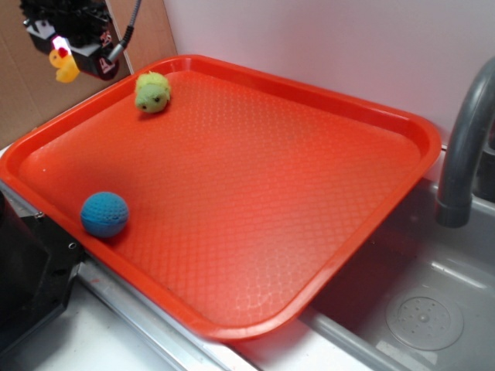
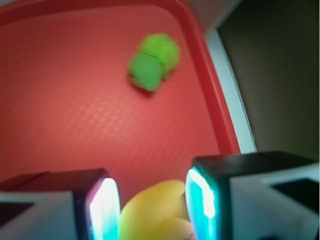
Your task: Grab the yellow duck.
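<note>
Claw [image 2: 152, 205] around yellow duck [image 2: 155, 212], half-hidden

The tray [image 1: 325, 193] is laid across the counter, with its right near part over the sink [image 1: 421, 317]. The faucet [image 1: 464, 147] is placed at the tray's right edge. The plush toy [image 1: 152, 92] is found in the far left corner, the ball [image 1: 104, 214] at the near left edge. The duck [image 1: 65, 66] is held in the gripper [image 1: 68, 48], apparently above the tray's far left rim.
</note>
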Motion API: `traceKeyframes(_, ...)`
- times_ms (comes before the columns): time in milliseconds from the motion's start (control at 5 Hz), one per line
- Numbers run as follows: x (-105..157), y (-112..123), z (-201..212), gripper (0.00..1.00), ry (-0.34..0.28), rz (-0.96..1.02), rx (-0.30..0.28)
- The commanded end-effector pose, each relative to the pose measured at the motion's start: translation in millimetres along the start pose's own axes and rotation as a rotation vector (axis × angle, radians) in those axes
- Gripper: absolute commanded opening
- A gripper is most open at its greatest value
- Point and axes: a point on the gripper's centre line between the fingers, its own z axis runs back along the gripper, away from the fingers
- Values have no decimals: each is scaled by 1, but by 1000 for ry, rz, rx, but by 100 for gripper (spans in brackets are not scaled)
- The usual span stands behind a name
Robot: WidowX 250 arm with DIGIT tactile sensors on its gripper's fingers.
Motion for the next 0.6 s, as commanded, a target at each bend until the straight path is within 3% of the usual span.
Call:
traceKeyframes(0,6,-2,61,0,-148,-49,-50)
traceKeyframes(400,22,6,78,0,-162,-40,-61)
